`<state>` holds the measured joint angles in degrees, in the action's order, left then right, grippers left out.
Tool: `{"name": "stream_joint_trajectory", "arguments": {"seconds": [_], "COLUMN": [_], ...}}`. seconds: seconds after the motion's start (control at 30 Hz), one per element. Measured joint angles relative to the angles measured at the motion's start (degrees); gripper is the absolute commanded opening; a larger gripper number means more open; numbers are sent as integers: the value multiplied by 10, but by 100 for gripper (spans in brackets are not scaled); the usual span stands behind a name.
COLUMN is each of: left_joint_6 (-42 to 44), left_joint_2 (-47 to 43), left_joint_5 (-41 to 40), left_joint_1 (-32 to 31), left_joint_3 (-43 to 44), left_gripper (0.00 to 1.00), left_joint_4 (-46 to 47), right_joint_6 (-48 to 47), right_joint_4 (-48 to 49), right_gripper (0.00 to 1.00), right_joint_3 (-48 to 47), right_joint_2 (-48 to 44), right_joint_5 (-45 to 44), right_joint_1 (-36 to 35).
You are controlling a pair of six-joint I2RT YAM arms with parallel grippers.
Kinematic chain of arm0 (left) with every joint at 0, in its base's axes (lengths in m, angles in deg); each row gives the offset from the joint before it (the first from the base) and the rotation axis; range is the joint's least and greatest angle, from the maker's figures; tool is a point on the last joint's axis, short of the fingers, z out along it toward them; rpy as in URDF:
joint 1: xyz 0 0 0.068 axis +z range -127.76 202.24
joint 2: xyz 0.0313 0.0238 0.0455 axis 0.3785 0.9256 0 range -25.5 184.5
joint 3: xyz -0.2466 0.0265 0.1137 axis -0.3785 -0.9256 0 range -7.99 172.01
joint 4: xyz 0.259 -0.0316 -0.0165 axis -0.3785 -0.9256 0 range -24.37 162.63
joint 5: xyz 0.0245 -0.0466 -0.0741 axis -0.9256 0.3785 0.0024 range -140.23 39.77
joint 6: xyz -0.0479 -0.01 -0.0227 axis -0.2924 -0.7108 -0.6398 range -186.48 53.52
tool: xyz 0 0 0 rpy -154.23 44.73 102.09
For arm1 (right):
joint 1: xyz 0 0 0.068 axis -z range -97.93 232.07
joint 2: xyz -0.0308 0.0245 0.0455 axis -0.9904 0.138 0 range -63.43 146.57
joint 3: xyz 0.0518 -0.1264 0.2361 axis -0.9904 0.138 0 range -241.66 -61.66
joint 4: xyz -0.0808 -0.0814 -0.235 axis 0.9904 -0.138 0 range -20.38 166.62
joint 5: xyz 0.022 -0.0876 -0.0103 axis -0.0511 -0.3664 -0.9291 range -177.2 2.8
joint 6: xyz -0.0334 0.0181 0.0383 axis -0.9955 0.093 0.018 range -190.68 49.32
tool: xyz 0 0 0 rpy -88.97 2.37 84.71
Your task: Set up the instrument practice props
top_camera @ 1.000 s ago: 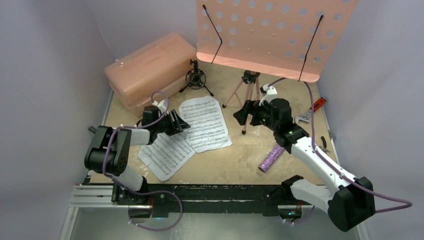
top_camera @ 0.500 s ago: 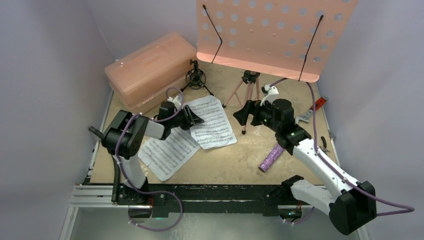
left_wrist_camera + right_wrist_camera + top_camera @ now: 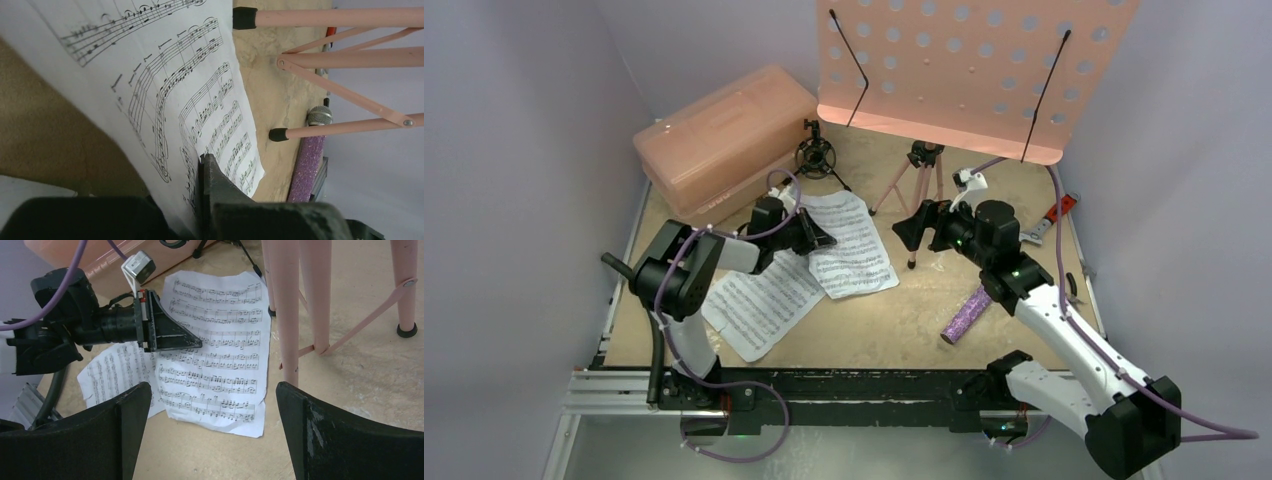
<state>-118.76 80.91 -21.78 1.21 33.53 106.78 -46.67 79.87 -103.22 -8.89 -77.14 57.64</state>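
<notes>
The pink music stand (image 3: 964, 70) stands at the back on thin tripod legs (image 3: 914, 190). Two white sheet-music pages lie on the table: the upper page (image 3: 854, 250) and the lower page (image 3: 754, 310). My left gripper (image 3: 824, 240) is shut on the upper page's left edge (image 3: 165, 75), and the paper curls up beside the jaws (image 3: 204, 160). My right gripper (image 3: 914, 225) hangs open (image 3: 212, 390) over the page's near corner (image 3: 215, 350), next to a stand leg (image 3: 290, 305). The glittery purple microphone (image 3: 966, 315) lies right of centre. A black shock-mount mini tripod (image 3: 815, 158) stands behind the pages.
A big pink plastic case (image 3: 724, 135) sits at the back left, close behind my left arm. A red-handled wrench (image 3: 1049, 222) and pliers (image 3: 1072, 285) lie along the right edge. Purple walls close in the table on three sides.
My left gripper moved right and away from me to the upper page's edge and closed on it; the page shifted slightly. My right gripper stayed open, barely moving.
</notes>
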Motion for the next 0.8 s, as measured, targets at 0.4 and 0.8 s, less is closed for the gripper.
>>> {"name": "stream_joint_trajectory", "arguments": {"seconds": [0.4, 0.8], "left_joint_6": [179, 330], "left_joint_2": [-232, -510], "left_joint_5": [-23, -69], "left_joint_1": [0, 0], "left_joint_3": [50, 110], "left_gripper": [0, 0], "left_joint_4": [-262, -450], "right_joint_6": [7, 14], "right_joint_4": [-7, -29], "right_gripper": [98, 98], "right_joint_3": [0, 2], "right_joint_2": [-16, -60], "right_joint_5": [16, 37], "right_joint_1": [0, 0]}}
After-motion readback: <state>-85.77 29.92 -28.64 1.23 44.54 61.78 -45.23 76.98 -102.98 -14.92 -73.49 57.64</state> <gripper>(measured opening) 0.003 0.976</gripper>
